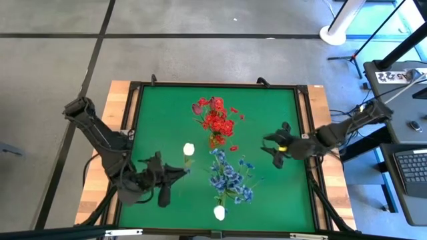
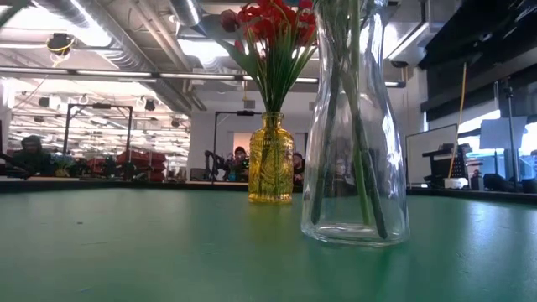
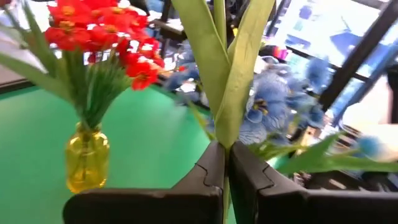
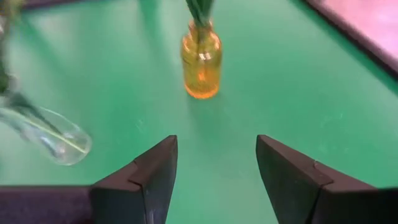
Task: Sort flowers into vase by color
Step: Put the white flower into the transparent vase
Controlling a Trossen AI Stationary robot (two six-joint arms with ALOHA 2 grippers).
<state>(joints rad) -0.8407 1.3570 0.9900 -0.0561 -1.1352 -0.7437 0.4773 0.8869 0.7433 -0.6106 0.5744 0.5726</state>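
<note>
Now, left jaws [image 3: 227,180] closed on white tulip [image 1: 189,149] stem, right jaws [image 4: 214,174] open, empty, well apart.

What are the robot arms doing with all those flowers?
They are sorting fake flowers into vases by color. The left gripper is shut on a white tulip by its green stem, holding it upright over the green table. The red flowers sit in a yellow vase, and the blue flowers in a clear vase. The right gripper waits open, empty.
</note>
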